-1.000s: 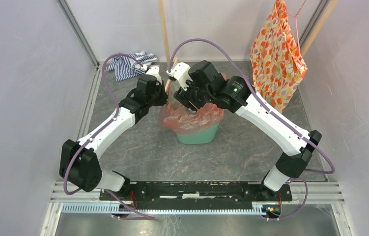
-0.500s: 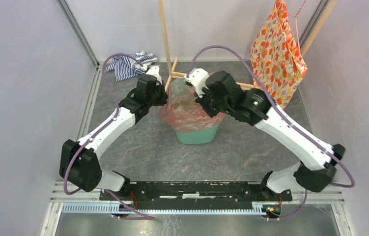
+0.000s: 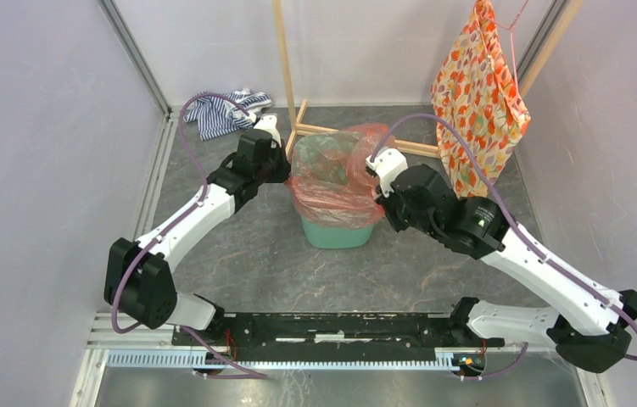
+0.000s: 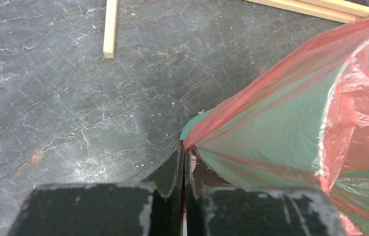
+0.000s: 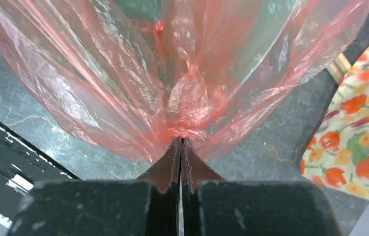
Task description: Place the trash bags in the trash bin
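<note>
Grey stone-look table (image 3: 238, 263) carries everything. The right gripper (image 5: 181, 140) and left gripper (image 4: 183, 146), jaws fully closed, pinch opposite edges of the trash bag (image 3: 332, 180), which is draped over the trash bin (image 3: 342, 235). The film looks light, slippery and tearable, so bunched rim folds likely grip best.

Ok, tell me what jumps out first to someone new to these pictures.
The red-orange trash bag is stretched open over the mint-green trash bin in the middle, pinched by the left gripper and right gripper on opposite sides. An orange floral cloth hangs at the back right.
</note>
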